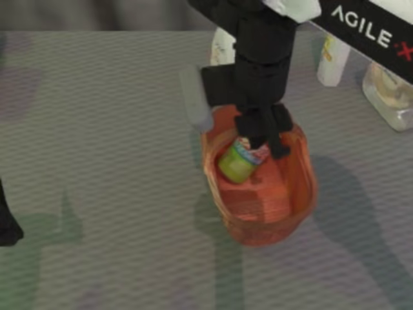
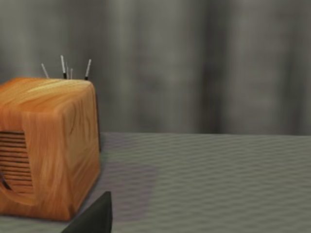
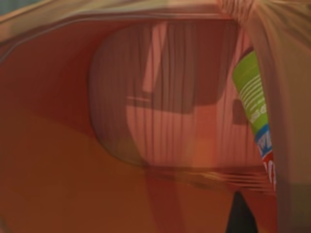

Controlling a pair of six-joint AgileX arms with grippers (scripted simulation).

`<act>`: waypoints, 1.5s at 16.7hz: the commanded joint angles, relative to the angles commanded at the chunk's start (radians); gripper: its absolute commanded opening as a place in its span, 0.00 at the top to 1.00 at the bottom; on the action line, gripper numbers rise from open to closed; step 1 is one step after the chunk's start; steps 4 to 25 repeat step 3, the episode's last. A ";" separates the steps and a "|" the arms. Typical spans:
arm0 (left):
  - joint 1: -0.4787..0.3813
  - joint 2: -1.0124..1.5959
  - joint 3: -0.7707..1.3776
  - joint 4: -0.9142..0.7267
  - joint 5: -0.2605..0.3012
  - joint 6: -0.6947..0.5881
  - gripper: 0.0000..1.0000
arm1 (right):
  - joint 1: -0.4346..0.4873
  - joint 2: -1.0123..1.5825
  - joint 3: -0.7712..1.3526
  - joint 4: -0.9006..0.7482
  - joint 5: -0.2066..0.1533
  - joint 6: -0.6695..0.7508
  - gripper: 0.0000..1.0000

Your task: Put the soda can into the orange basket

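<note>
The orange basket [image 1: 298,194] stands right of the table's middle. The soda can [image 1: 240,160] lies tilted inside it against the far left wall, green end toward the front, red end up under the fingers. My right gripper [image 1: 269,137] reaches down into the basket just above the can, open, with the can beside one finger rather than held. In the right wrist view the basket's inner wall [image 3: 58,97] fills the picture, the can [image 3: 252,97] shows at the edge, and one dark fingertip [image 3: 240,213] pokes in. My left gripper [image 1: 8,223] is parked at the table's left edge, open.
At the back right stand a white bottle [image 1: 332,58] and a clear jar [image 1: 390,93]; another white bottle [image 1: 222,45] peeks out behind the right arm. A wooden block [image 2: 46,145] with thin pins on top stands near the left gripper.
</note>
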 joint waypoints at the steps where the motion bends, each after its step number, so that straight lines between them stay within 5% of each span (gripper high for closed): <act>1: 0.000 0.000 0.000 0.000 0.000 0.000 0.00 | -0.004 -0.003 0.024 -0.025 0.000 -0.005 1.00; 25: 0.000 0.000 0.000 0.000 0.000 0.000 0.00 | -0.007 -0.007 0.042 -0.043 0.000 -0.009 1.00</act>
